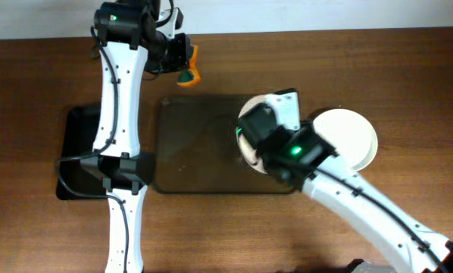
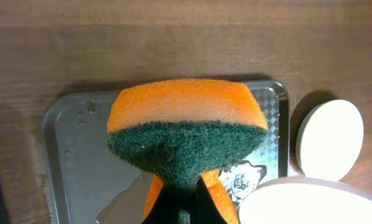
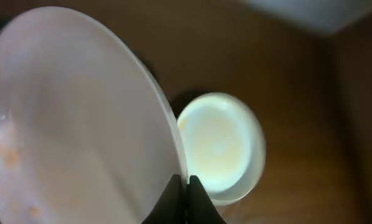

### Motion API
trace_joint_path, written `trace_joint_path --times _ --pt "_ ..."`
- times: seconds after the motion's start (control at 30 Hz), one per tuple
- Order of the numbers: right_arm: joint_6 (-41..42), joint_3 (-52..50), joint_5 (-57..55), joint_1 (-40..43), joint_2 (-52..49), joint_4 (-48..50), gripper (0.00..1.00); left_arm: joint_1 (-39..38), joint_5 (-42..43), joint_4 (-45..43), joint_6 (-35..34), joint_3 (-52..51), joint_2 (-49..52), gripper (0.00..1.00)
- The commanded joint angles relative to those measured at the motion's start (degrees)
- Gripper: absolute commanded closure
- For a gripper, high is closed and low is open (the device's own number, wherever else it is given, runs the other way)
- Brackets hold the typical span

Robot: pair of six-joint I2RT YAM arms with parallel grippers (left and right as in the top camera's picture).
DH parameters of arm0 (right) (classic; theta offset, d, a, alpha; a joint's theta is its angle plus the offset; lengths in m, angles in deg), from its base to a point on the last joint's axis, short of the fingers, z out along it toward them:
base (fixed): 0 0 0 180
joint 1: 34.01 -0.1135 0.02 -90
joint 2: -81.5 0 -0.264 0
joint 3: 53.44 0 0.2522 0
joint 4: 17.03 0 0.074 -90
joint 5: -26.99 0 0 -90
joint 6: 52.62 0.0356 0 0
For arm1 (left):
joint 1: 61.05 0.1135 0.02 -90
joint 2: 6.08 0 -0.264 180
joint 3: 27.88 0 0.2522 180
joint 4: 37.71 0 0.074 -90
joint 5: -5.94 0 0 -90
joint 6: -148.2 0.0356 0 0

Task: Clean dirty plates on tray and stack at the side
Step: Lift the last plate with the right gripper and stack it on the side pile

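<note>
Right fingers (image 3: 173,208) pinch a stained plate (image 3: 74,112) over the tray (image 1: 189,152); left fingers (image 2: 166,210) clamp a sponge (image 2: 186,130); a white plate (image 1: 355,133) beside the tray seems finished.

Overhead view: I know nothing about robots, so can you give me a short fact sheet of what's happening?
Left jaws: shut on orange-and-green sponge, past the tray far edge
Right jaws: shut on rim of tilted white plate, over tray's right end
Other plate: on table, right of tray
Black tray: far left
</note>
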State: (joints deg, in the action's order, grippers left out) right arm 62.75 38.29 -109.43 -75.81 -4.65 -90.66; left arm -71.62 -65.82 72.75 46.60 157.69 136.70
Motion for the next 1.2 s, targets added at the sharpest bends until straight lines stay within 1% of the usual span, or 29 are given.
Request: trace_joint_path --times 0.0,0.07,0.1,0.13,0.17,0.2,0.23,0.27,0.3,0.37,0.4,0.47,0.5,0.57,0.6,0.67,0.73,0.77,0.8,0.83,0.9,1.0,1.03,1.07,1.1,1.13,1.17 --pt "-3.65 0.35 -23.10 -8.07 -2.40 1.44 0.96 -0.63 0.83 0.02 0.98 -4.02 -0.04 1.00" --pt "-4.11 0.35 -26.51 -10.69 -3.08 1.62 0.96 -0.70 0.83 0.00 0.98 -5.07 -0.04 1.00" --pt "-3.87 0.35 -26.16 -10.69 -3.06 1.64 0.96 -0.74 0.83 0.00 0.98 -5.07 -0.04 1.00" --pt "-2.51 0.35 -25.38 -10.69 -3.06 1.55 0.96 -0.81 0.83 0.02 0.98 -5.07 -0.04 1.00" --pt "2.19 0.35 -21.92 -10.64 -3.04 1.18 0.96 -0.79 0.79 0.02 0.98 -5.07 -0.04 1.00" --pt "7.41 0.37 -11.87 -9.60 -2.95 0.57 0.96 -0.85 -0.39 0.02 0.98 -5.07 -0.04 1.00" --pt "10.67 0.37 -3.87 -8.00 -2.93 -0.02 0.96 -0.98 -1.55 0.02 0.96 -5.07 -0.04 1.00" --pt "13.18 0.35 3.30 -5.70 -2.67 -0.76 0.96 -1.16 -2.49 0.02 0.94 -5.07 -0.04 1.00" --pt "13.27 0.35 10.29 -2.78 -2.36 -0.83 0.96 -1.49 -3.61 0.02 0.94 -5.07 -0.04 1.00" --pt "11.91 0.35 20.76 5.09 -0.79 -0.92 0.96 -2.58 -6.80 0.02 0.94 -5.07 -0.04 1.00" --pt "8.74 0.35 28.11 12.04 1.01 -0.68 0.96 -3.30 -7.78 0.02 0.94 -5.07 -0.04 1.00" --pt "4.13 0.35 38.21 25.29 2.21 -0.96 0.96 -3.87 -8.26 0.00 0.94 -5.07 -0.04 1.00" --pt "2.27 -0.17 42.80 34.45 2.16 -1.03 0.96 -3.87 -8.28 0.02 0.94 -5.07 -0.04 1.00" --pt "1.81 -3.19 43.23 47.10 2.14 -0.76 0.96 -4.07 -9.09 0.02 0.94 -5.07 -0.04 1.00" --pt "1.75 -5.35 43.23 51.49 2.10 -0.02 0.96 -4.09 -9.09 0.02 0.94 -5.07 -0.04 1.00" --pt "-0.11 -11.13 43.19 57.79 2.10 3.78 0.96 -4.09 -9.09 0.00 0.94 -5.07 -0.04 1.00" --pt "-0.11 -16.50 43.54 61.07 1.99 9.33 0.96 -4.09 -9.09 0.02 0.94 -5.07 -0.04 1.00" --pt "-2.27 -18.18 45.97 61.02 1.86 11.93 0.90 -4.07 -9.11 0.02 0.94 -5.07 -0.04 1.00" --pt "-3.56 -18.95 48.41 60.94 1.18 13.00 0.69 -4.07 -9.42 0.02 0.94 -5.07 -0.04 1.00" --pt "-4.55 -18.95 50.99 60.94 0.48 13.44 0.44 -3.87 -12.07 0.02 0.92 -5.05 -0.09 1.00" --pt "-9.77 -18.25 57.22 60.89 0.52 13.62 0.35 -2.60 -12.07 0.02 0.90 -5.05 -1.42 1.00" --pt "-11.98 -16.24 61.18 58.38 0.57 12.09 0.33 1.07 -12.41 0.02 0.46 -6.32 -9.42 1.00" --pt "-12.98 -16.22 60.76 55.45 0.57 12.46 0.33 2.51 -16.90 0.02 -3.30 -14.01 -15.67 1.00" --pt "-13.00 -16.22 60.78 54.10 0.57 12.79 0.33 3.32 -20.59 0.02 -4.55 -22.16 -19.93 1.00" --pt "-12.98 -16.24 60.81 52.78 0.57 13.18 0.33 4.59 -25.38 0.02 -7.26 -32.26 -24.37 1.00" --pt "-13.00 -16.24 60.78 51.52 0.57 13.49 0.33 7.06 -30.38 -0.33 -11.45 -42.21 -27.36 1.00" --pt "-13.16 -16.24 60.74 51.10 0.55 13.70 0.33 9.62 -30.47 -2.27 -11.52 -48.24 -28.30 1.00"
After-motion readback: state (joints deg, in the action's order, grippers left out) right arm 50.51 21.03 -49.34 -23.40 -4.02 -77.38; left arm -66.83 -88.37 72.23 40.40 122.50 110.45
